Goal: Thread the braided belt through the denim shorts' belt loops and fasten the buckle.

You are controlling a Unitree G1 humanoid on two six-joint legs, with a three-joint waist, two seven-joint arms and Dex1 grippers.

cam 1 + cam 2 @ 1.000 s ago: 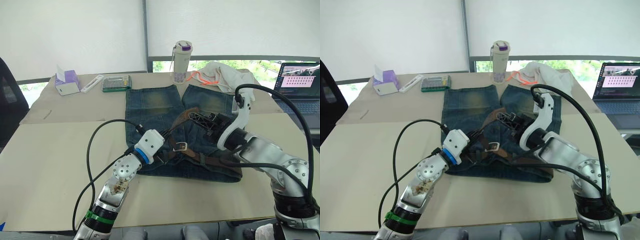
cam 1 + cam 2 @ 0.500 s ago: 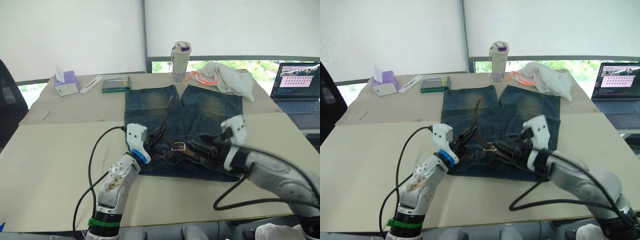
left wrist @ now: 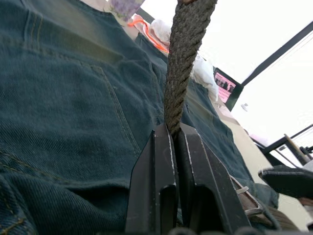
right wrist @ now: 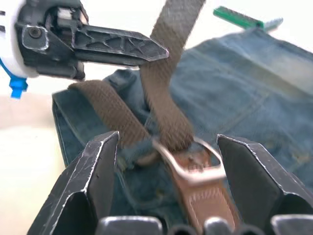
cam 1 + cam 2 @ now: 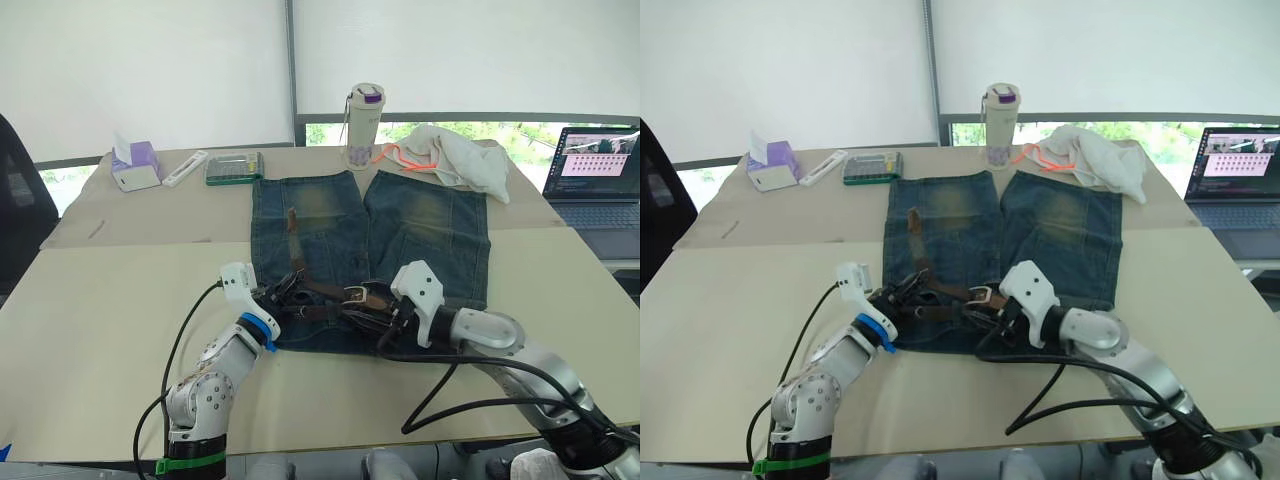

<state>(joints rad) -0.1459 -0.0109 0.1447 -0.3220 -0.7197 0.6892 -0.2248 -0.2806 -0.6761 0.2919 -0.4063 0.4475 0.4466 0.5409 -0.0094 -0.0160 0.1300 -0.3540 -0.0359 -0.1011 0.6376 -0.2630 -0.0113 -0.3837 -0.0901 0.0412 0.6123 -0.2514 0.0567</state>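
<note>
Both arms have dropped low to the waistband — belt tail now pulled through the buckle.
Left gripper (image 3: 175, 134) clenched on braided belt (image 3: 183, 54); right gripper (image 4: 166, 161) released, straddling buckle (image 4: 188, 159) on denim shorts (image 5: 420, 225) — fastening nearly done.

Braided belt (image 3: 183, 58): strap runs out past the left wrist view's edge, far end unseen. Belt loops: too small to pick out along the denim shorts (image 5: 400, 225). Buckle (image 4: 188, 159): blurred, prong indistinct. Laptop (image 5: 598, 165): cut off by frame edge.
</note>
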